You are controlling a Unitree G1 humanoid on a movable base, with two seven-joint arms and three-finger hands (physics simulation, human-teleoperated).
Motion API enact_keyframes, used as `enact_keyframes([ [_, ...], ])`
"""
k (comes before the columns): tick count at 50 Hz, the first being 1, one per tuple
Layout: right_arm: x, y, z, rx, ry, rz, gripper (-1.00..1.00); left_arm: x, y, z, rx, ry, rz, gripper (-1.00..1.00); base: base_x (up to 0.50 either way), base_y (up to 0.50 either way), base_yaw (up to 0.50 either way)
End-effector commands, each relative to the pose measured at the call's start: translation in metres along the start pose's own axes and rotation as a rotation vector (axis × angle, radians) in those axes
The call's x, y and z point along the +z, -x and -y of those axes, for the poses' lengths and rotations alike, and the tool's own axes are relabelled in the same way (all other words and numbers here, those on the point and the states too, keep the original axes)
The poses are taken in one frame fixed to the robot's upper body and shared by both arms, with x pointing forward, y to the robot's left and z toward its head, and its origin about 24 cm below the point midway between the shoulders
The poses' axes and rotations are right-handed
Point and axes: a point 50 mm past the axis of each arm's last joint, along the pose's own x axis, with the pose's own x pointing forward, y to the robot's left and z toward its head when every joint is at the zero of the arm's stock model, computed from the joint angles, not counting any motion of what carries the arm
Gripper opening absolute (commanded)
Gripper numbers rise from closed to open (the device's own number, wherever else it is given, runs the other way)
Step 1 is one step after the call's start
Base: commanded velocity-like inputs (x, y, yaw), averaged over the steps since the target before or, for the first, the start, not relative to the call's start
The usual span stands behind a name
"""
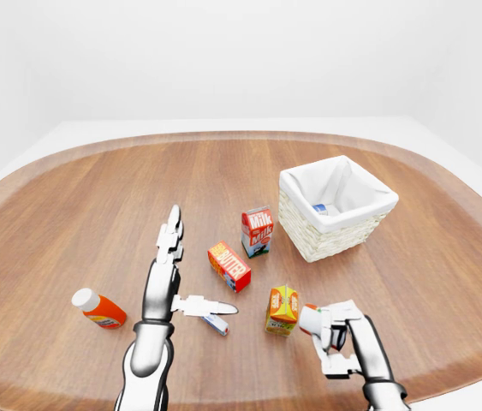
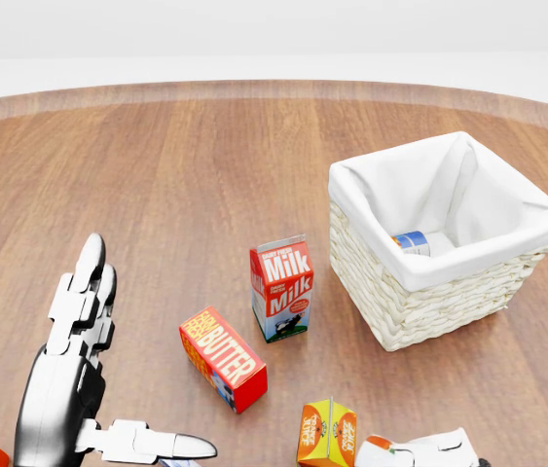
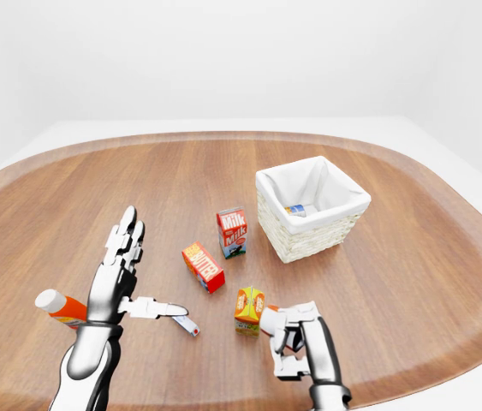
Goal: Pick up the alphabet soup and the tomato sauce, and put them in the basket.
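Note:
A can with a blue and white label (image 2: pixel 412 241) lies inside the white-lined wicker basket (image 2: pixel 429 311) at the right. My right hand (image 1: pixel 330 330) is at the bottom of the left-eye view, its fingers curled round a small red and white can (image 1: pixel 309 319). That can is right beside the orange juice carton (image 1: pixel 282 310). I cannot tell whether the can rests on the table. My left hand (image 1: pixel 191 272) is open and flat at the lower left, fingers stretched out and thumb pointing right, holding nothing.
A milk carton (image 1: pixel 257 231) and a red butter box (image 1: pixel 229 266) stand between my left hand and the basket. An orange bottle with a white cap (image 1: pixel 99 309) lies at the lower left. A small thin packet (image 1: pixel 216 324) lies under my left thumb. The wooden table (image 1: pixel 95 197) has a rounded edge.

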Motion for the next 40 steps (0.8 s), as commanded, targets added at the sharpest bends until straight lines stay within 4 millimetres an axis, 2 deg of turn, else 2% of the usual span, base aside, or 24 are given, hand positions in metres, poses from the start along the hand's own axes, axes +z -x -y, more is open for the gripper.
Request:
enact_keyframes([
  [1, 0.028, 0.004, 0.012, -0.005, -0.104, 0.110, -1.00, 0.001, 0.000, 0.000, -0.001, 0.001, 0.004, 1.00, 0.00, 0.00, 0.00],
  [26, 0.074, 0.000, 0.037, -0.092, -0.148, 0.334, -1.00, -0.001, -0.001, 0.000, 0.000, 0.004, -0.001, 1.00, 0.00, 0.00, 0.00],
  [40, 0.103, -0.016, 0.047, -0.153, -0.127, 0.494, -1.00, -0.001, -0.003, -0.001, 0.003, 0.011, 0.000, 1.00, 0.00, 0.00, 0.00],
])
